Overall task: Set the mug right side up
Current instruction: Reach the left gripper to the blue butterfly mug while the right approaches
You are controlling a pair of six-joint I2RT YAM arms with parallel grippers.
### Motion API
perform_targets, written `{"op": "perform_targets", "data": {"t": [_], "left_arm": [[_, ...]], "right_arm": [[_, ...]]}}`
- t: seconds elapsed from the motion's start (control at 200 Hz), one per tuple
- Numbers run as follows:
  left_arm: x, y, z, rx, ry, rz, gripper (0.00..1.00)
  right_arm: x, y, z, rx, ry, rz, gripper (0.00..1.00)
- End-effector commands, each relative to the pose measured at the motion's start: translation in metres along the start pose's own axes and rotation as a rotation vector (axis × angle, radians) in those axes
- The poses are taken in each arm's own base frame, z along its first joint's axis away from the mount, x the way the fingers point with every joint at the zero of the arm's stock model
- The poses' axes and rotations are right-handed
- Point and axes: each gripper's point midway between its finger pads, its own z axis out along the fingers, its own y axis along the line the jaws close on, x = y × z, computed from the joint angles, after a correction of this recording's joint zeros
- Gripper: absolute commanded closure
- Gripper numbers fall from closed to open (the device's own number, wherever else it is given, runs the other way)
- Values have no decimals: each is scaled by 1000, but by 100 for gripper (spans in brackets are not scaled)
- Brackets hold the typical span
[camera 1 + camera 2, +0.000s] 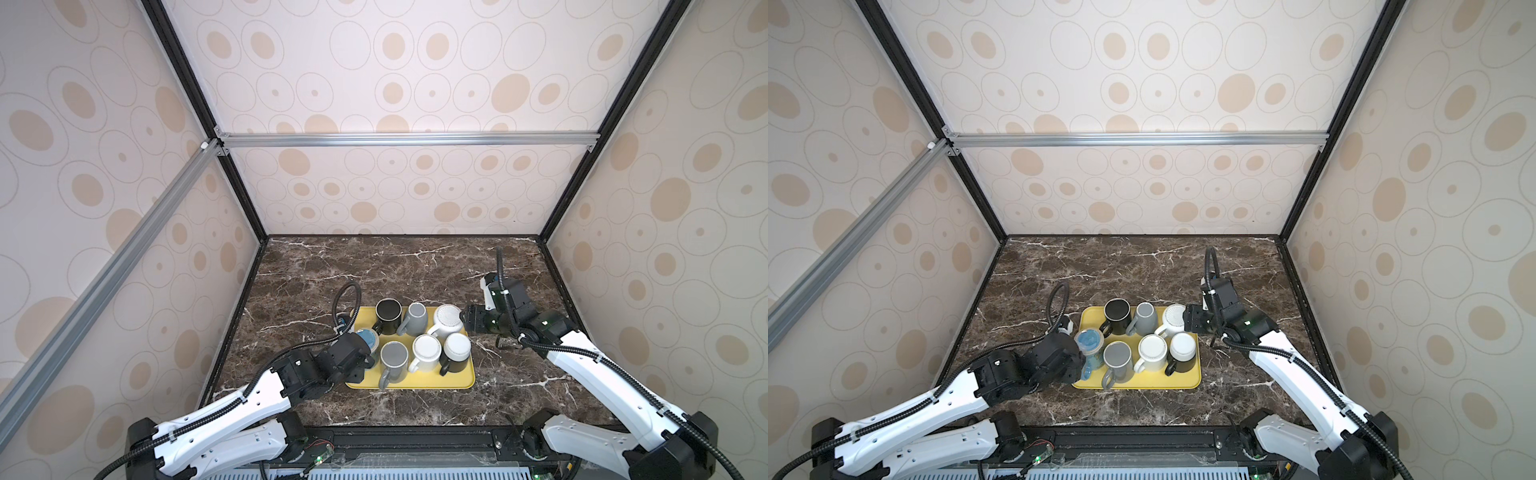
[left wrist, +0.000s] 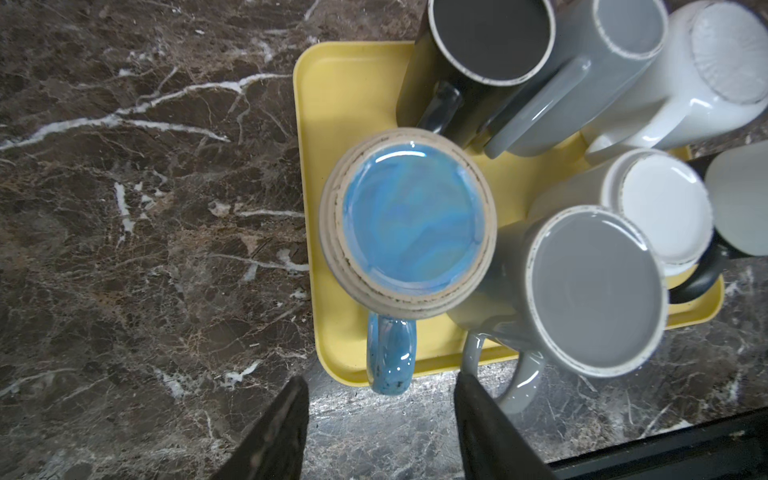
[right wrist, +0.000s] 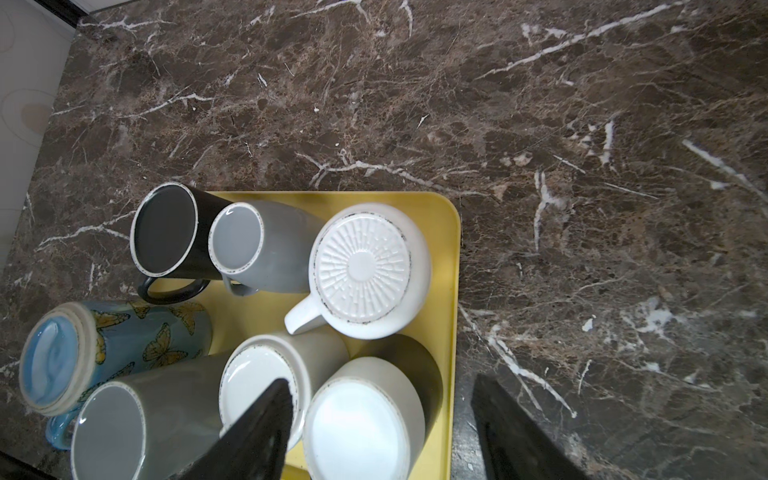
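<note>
Several mugs stand upside down on a yellow tray (image 1: 468, 380) (image 1: 1196, 380). A blue butterfly mug (image 1: 368, 338) (image 1: 1089, 341) (image 2: 409, 216) (image 3: 124, 336) sits base up at the tray's left edge. Its blue handle (image 2: 390, 357) points toward my left gripper (image 1: 369, 360) (image 2: 381, 386). That gripper is open, and the handle's end lies just between its fingertips without touching them. My right gripper (image 1: 466, 319) (image 3: 381, 378) hovers open over the tray's right side. It is above a dark mug with a white base (image 3: 357, 419) (image 1: 456, 347).
Around the blue mug stand a black mug (image 1: 388, 316), two grey mugs (image 1: 416, 318) (image 1: 394, 359), a white ribbed-base mug (image 1: 446, 319) and a white mug (image 1: 426, 351), packed close. Brown marble table (image 1: 374, 270) surrounds the tray; cage walls stand on three sides.
</note>
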Motion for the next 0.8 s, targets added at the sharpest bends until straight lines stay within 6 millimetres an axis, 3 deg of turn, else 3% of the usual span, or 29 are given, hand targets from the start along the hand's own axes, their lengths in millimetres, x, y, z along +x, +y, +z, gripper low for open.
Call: {"op": "perform_targets", "data": {"t": [0.0, 0.795], "left_arm": [[-1, -2, 3, 5, -26, -22, 46], [23, -8, 42, -38, 62, 35, 56]], "right_arm": [[8, -1, 0, -5, 10, 8, 28], [21, -8, 13, 8, 24, 12, 28]]}}
